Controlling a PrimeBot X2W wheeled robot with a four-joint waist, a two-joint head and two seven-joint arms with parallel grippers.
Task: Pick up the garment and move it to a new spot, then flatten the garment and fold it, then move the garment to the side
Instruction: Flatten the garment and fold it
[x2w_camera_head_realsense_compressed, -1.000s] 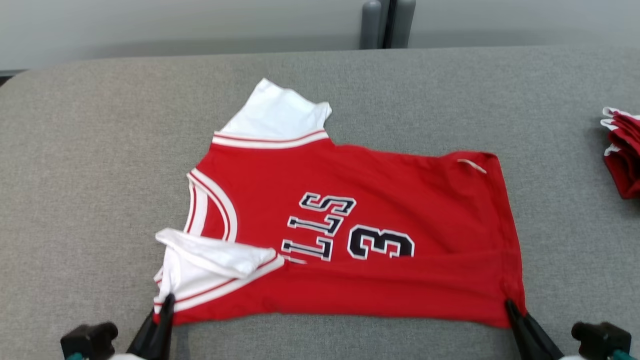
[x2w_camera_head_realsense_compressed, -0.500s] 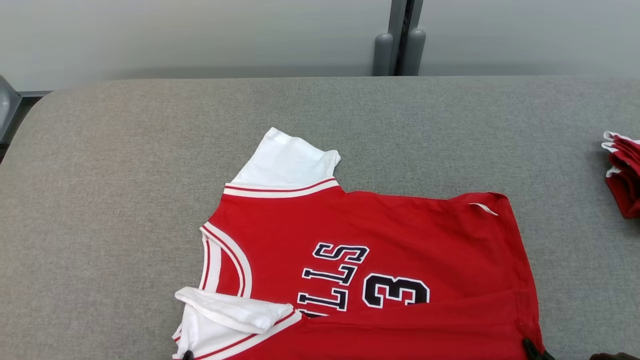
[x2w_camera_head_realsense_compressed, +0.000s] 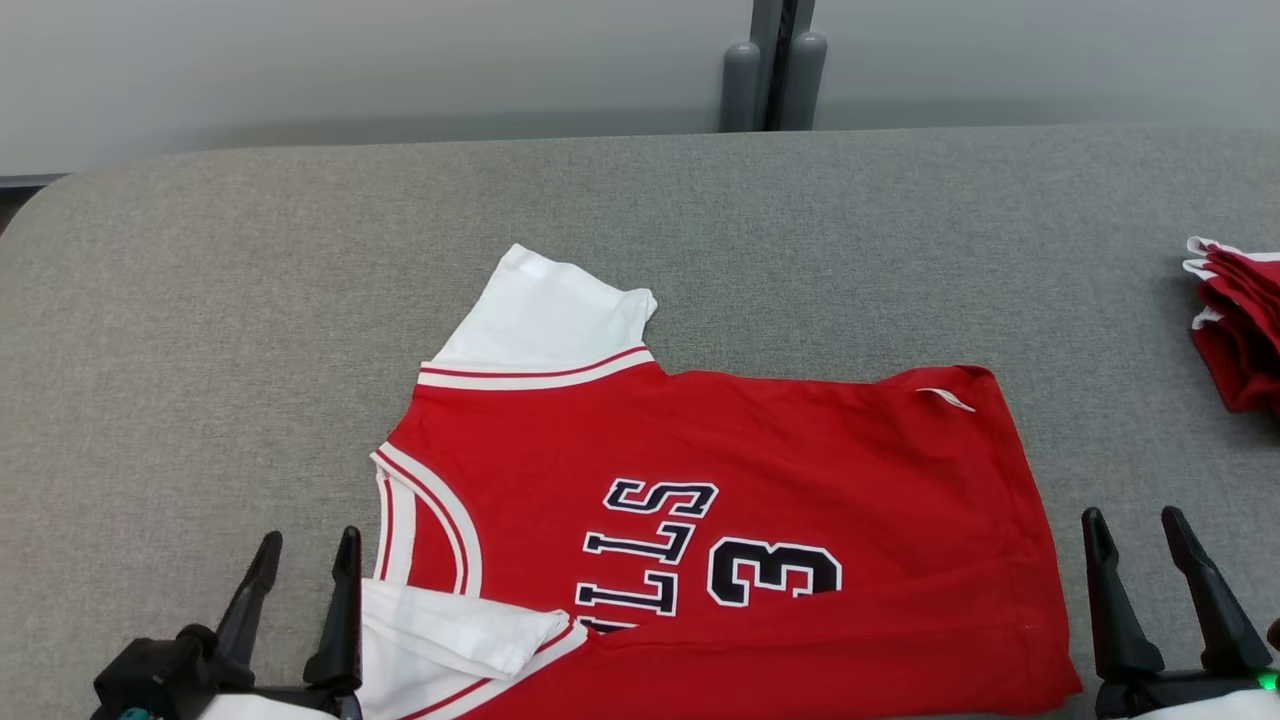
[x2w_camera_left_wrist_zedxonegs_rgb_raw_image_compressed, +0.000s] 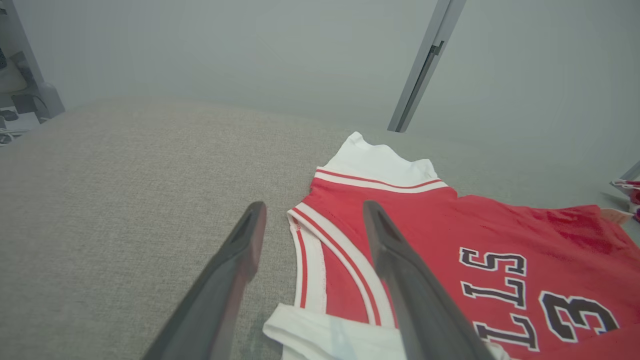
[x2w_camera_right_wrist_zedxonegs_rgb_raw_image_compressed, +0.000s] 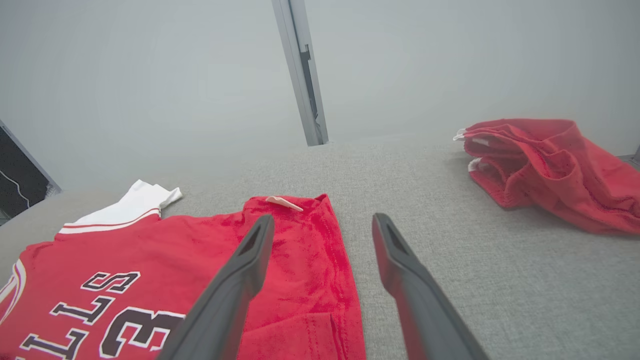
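Observation:
A red jersey (x2w_camera_head_realsense_compressed: 760, 480) with white sleeves and black lettering lies on the grey padded table (x2w_camera_head_realsense_compressed: 200, 330) with a pleat along its near side, neck to the left, hem to the right. Its near white sleeve (x2w_camera_head_realsense_compressed: 450, 640) is folded over on itself. My left gripper (x2w_camera_head_realsense_compressed: 305, 548) stands open just left of that sleeve, holding nothing. At the hem's near corner my right gripper (x2w_camera_head_realsense_compressed: 1133, 522) is open too, just right of the cloth. The left wrist view has the jersey (x2w_camera_left_wrist_zedxonegs_rgb_raw_image_compressed: 450, 240) under the open left gripper (x2w_camera_left_wrist_zedxonegs_rgb_raw_image_compressed: 312, 209); the right wrist view shows its hem (x2w_camera_right_wrist_zedxonegs_rgb_raw_image_compressed: 310, 250) by the right gripper (x2w_camera_right_wrist_zedxonegs_rgb_raw_image_compressed: 322, 222).
A pile of folded red garments (x2w_camera_head_realsense_compressed: 1235, 325) lies at the table's right edge, also the pile (x2w_camera_right_wrist_zedxonegs_rgb_raw_image_compressed: 545, 165) in the right wrist view. A grey post (x2w_camera_head_realsense_compressed: 765, 70) stands behind the table against the pale wall. Bare grey surface lies left of and beyond the jersey.
Both grippers, pinching the jersey's near corners a second ago, have let go and stand open beside it. The head camera tilted, shifting the whole picture.

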